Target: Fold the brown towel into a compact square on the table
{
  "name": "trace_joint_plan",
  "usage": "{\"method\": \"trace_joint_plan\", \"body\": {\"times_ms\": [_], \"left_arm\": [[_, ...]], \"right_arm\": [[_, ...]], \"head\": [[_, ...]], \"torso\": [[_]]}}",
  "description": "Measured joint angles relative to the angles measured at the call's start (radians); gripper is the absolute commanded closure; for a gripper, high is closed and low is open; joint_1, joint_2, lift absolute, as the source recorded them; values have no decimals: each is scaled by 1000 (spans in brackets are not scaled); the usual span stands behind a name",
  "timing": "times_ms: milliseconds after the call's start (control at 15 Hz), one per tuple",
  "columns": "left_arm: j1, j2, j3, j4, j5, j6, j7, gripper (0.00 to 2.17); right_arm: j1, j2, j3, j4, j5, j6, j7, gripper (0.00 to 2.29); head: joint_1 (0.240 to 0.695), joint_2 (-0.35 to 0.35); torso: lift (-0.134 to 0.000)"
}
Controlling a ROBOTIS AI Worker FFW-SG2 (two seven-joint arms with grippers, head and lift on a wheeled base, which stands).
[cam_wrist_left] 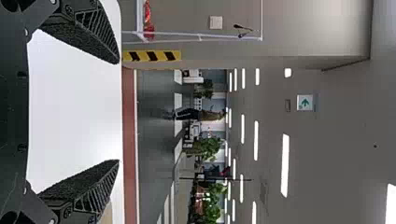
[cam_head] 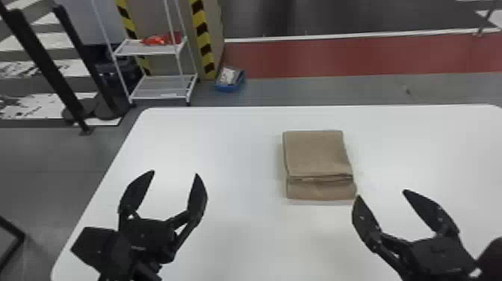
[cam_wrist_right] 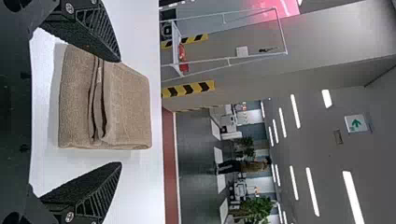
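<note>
I have the brown towel [cam_head: 321, 190] folded right of centre in the head view, its near strip uncovered. My left gripper [cam_head: 174, 173] and right gripper [cam_head: 381, 194] are spread and empty — any squaring-up wants light nudges, lower layers left flat.

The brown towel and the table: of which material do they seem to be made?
The brown towel looks like matte cotton terry, judging by its fine nubby surface. The table seems smooth white laminate with a faint sheen, though painted board is possible.
</note>
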Motion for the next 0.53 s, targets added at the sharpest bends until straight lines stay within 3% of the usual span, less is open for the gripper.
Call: {"method": "trace_joint_plan", "body": {"times_ms": [533], "left_arm": [[13,0,0,-2,0,-17,0,134]], "right_arm": [[19,0,-4,-13,-7,-16,0,97]], "head": [[695,122]], "torso": [[-123]]}}
